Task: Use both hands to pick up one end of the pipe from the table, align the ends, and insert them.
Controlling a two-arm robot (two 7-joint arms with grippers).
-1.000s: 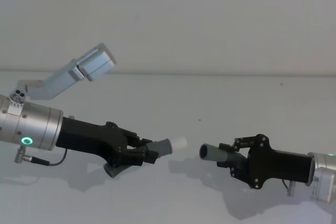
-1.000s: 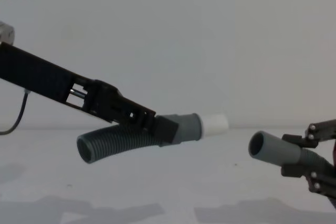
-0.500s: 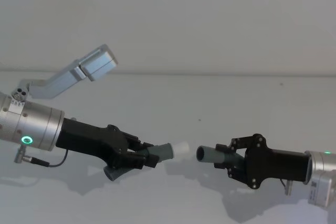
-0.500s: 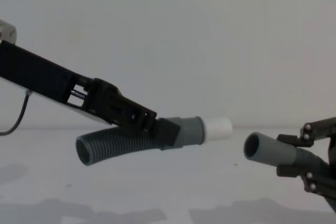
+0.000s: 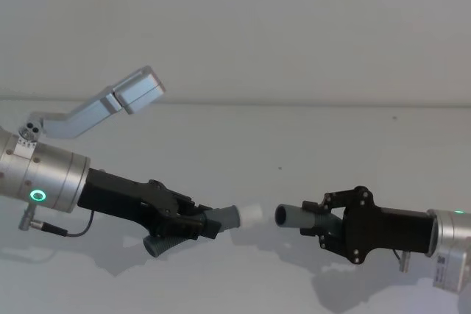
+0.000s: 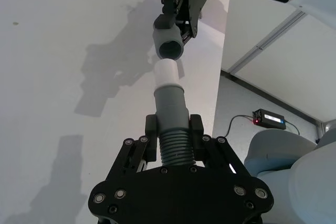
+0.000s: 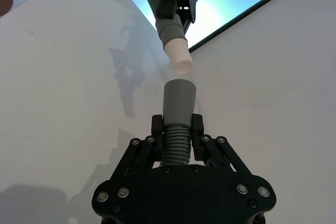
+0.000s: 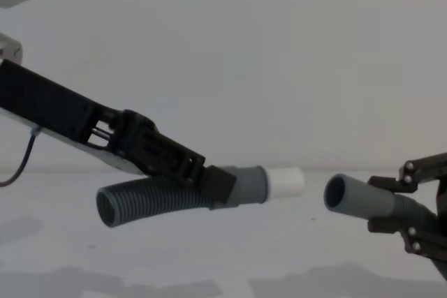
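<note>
Head view: the left gripper (image 5: pixel 197 222) is clamped on the pipe (image 5: pixel 158 244) just behind the white-tipped cuff (image 5: pixel 234 217). The right gripper (image 5: pixel 324 220) is clamped behind the socket cuff (image 5: pixel 293 216). Both ends are held above the table (image 5: pixel 294 145).
Left wrist view: jaws closed on the ribbed section, with the white tip close to the socket mouth (not inserted).
Right wrist view: jaws closed on the ribs, with the tip slightly off the socket's axis.
Chest view: the cuffs face each other, apart, and the socket is slightly lower.
</note>
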